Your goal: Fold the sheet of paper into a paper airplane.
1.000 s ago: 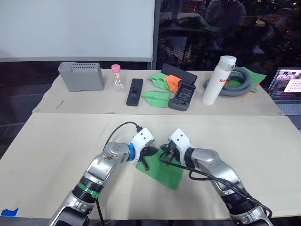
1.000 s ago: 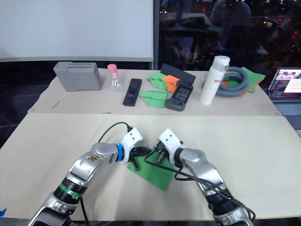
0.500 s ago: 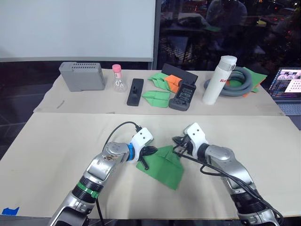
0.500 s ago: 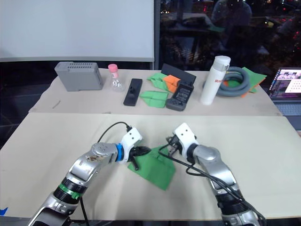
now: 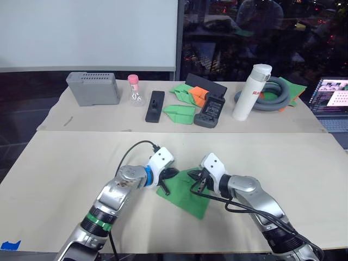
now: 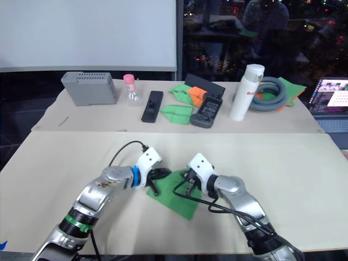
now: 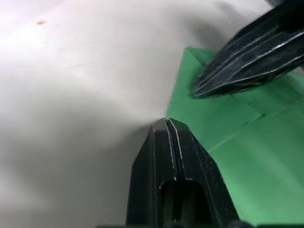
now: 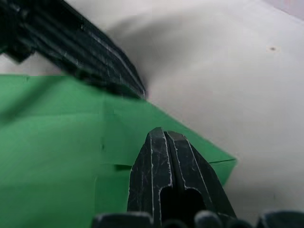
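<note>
Paper [image 5: 187, 194], bright green, creased and wedge-shaped, lies flat under both grippers' pressed-together fingers [image 7: 167, 142].

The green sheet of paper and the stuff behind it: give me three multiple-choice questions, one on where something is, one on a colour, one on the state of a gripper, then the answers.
1. Where does the sheet of paper lie?
A. on the near table, between the two grippers
B. on the far table, beside the laptop
C. inside the coiled hose

2. What colour is the cap of the small bottle on the far table?
A. blue
B. pink
C. black

3. How do the fingers of the right gripper stand?
A. spread wide
B. closed together over the paper
C. clamped on the white flask

Answers:
1. A: the head views show it flat on the near table with the left gripper at one edge and the right gripper at the other.
2. B: the cap is pink.
3. B: the right wrist view shows them pressed together above the sheet.
</note>
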### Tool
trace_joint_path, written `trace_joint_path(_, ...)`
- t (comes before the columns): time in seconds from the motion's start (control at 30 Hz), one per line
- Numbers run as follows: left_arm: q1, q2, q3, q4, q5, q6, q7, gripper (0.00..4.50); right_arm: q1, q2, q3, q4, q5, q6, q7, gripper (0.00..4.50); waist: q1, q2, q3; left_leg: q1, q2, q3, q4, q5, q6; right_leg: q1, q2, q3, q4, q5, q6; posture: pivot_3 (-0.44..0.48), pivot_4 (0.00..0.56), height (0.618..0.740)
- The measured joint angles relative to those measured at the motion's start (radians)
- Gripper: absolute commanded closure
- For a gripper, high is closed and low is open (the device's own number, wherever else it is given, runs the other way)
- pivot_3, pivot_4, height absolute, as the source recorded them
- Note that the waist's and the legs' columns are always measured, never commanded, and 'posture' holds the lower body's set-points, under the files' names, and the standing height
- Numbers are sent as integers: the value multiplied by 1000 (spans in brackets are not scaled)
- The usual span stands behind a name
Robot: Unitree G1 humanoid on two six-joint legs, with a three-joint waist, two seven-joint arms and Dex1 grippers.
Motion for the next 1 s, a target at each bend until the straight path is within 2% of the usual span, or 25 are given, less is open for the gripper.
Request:
trace_joint_path(0.17,70,73,43,-59,-9,-13,-7,4474,-18,-4,16,22,-13,-9,18,4500,-9,0,0,6,1,0,-6,0,0,3,0,0,0,0,0,0,150,740)
trace_joint_path(0.3,105,87,100,-74,-34,-8,-6,4474,-35,-4,17,39,-15,-11,22,4500,-8,0,0,7,1,0,-6,0,-1,4,0,0,0,0,-1,0,150,740)
trace_joint_path(0.43,85,41,185,-36,-73,5,26,4474,-39,-3,13,47,-21,-15,23,4500,-4,0,0,6,1,0,-6,0,-1,3,-1,0,0,0,-1,0,150,740)
trace_joint_path(0.5,56,17,191,-34,-92,-1,23,4474,-42,5,11,51,-22,-15,16,4500,0,0,0,5,0,0,-6,1,-2,3,-1,0,0,0,-1,0,150,740)
trace_joint_path(0.6,-1,-12,145,-33,-100,-24,-6,4474,-43,10,10,56,-22,-15,13,4500,3,0,0,5,-1,0,-6,4,-7,3,-2,0,-1,0,-1,0,150,740)
trace_joint_path(0.77,-19,-33,-56,52,-31,-73,-52,4474,-39,9,10,41,-23,-11,11,4500,3,0,0,4,-1,0,-6,4,-7,1,-1,1,-1,0,-1,0,150,740)
trace_joint_path(1.0,-33,-30,-99,62,9,-114,-56,4474,1,-28,-19,-12,-23,24,-11,4500,9,-1,0,4,-1,0,-6,0,0,2,-1,0,-1,0,-1,0,150,740)
